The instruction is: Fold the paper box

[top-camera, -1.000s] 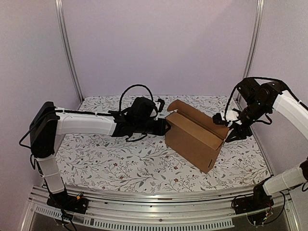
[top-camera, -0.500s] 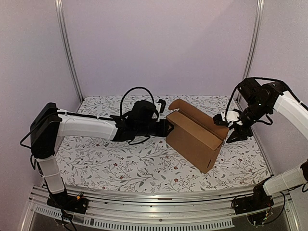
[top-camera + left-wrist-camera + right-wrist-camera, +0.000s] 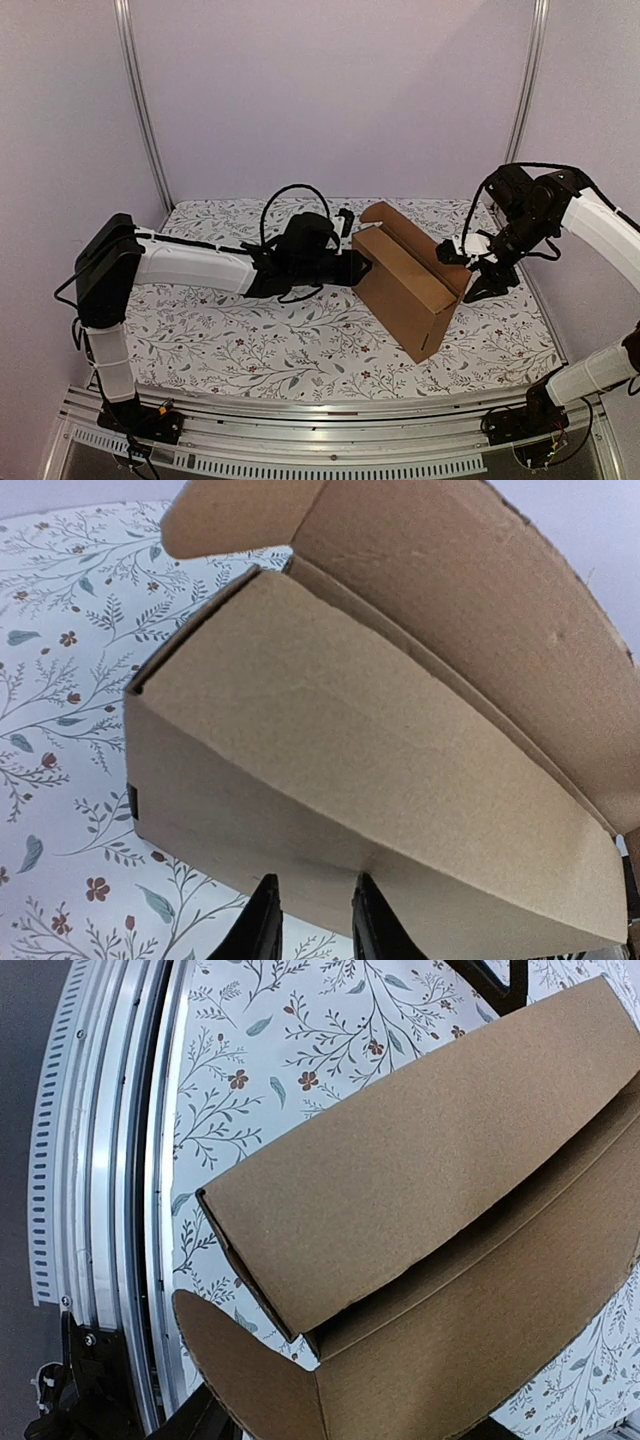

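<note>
Paper box (image 3: 400,282) seems light, stiff; flap edges suit gripping; left end effector (image 3: 312,922) barely open, empty; right end effector (image 3: 478,274) wide open.

The brown corrugated cardboard paper box (image 3: 405,290) stands right of centre on the floral-patterned desk (image 3: 220,340). The left gripper (image 3: 312,925) is at its left end, and the right gripper (image 3: 478,272) at its right end.

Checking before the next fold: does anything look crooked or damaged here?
The box sits skewed to the table's edges, and its lid stands open with a rounded end flap untucked. No tears or crushing show.
</note>
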